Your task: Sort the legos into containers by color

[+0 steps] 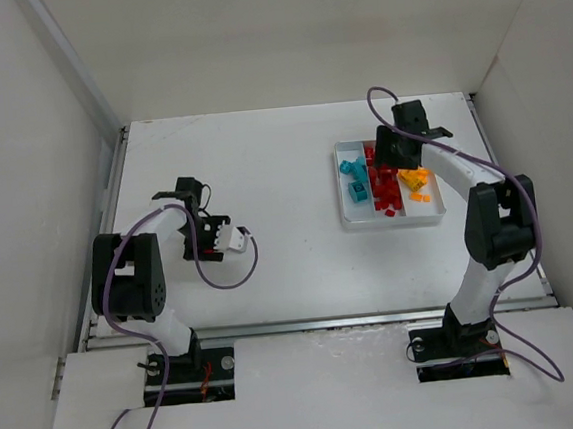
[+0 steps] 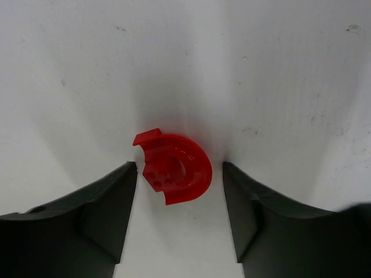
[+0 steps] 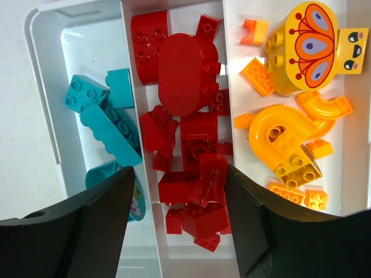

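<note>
Red curved brick (image 2: 174,168) lies loose on surface (image 2: 261,69), well apart from tray (image 1: 347,219). Left hand (image 2: 178,176) spread wide either side of it, neither finger touching. Brick hard, light, glossy; likely to skid or pivot if pinched on rounded side. Better hold across flat faces; which face is up, hard to tell. Right hand (image 3: 179,185) gaping, seemingly empty, over red compartment (image 3: 191,116). Teal bricks (image 3: 107,116) and orange bricks (image 3: 284,139) in flanking compartments.

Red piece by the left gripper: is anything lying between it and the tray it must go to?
Nothing visible lies on the table between the red piece and the tray. Only the right gripper hangs over the tray's middle compartment.
</note>
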{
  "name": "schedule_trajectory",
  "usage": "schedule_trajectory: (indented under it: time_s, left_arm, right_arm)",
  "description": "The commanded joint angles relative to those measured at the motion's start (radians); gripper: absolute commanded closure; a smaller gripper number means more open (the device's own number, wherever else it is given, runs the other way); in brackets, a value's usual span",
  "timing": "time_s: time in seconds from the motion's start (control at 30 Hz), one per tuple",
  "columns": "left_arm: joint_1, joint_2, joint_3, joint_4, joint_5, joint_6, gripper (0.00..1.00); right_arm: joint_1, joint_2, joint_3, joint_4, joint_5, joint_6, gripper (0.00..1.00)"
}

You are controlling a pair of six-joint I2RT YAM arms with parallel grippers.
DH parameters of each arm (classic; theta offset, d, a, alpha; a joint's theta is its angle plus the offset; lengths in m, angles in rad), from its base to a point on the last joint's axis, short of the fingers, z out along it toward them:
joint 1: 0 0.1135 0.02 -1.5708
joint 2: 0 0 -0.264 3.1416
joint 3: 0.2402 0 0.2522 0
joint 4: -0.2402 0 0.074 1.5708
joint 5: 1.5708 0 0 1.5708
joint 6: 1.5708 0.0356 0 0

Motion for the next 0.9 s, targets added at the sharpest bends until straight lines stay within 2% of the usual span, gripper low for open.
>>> schedule_trajectory:
  time_s: [0.0, 0.03, 0.1, 0.13, 0.37, 0.53, 0.57, 0.87]
  left_arm:
    - [-0.002, -0.004, -0.033, -0.017, -0.033, -0.005, 0.43]
    - [-0.002, -0.004, -0.033, -0.017, -0.033, -0.005, 0.52]
    - [-0.002, -0.004, -0.042, -0.017, -0.033, 0.004, 0.62]
    - [-0.002, -0.004, -0.042, -0.017, -0.033, 0.004, 0.73]
    - [-0.011, -0.013, -0.033, -0.017, 0.002, -0.015, 0.98]
    - [-0.012, -0.013, -0.024, -0.017, 0.012, -0.035, 1.00]
    - [-0.012, -0.013, -0.024, -0.017, 0.022, -0.035, 1.00]
    - [-0.021, -0.023, -0.015, -0.017, 0.042, -0.045, 1.00]
  right_arm:
    - [0.001, -0.069, 0.038, -0.010, 0.001, -0.023, 0.31]
    - [0.001, -0.069, 0.047, -0.010, 0.010, -0.023, 0.31]
    - [0.001, -0.080, 0.058, -0.020, 0.010, -0.023, 0.31]
    - [0.001, -0.080, 0.058, -0.020, 0.010, -0.032, 0.30]
    - [0.001, -0.057, 0.076, -0.020, -0.009, -0.032, 0.30]
    - [0.001, 0.026, 0.113, -0.047, -0.053, -0.053, 0.21]
    - [0.001, 0.036, 0.113, -0.061, -0.053, -0.064, 0.16]
    - [0.001, 0.078, 0.138, -0.082, -0.098, -0.086, 0.16]
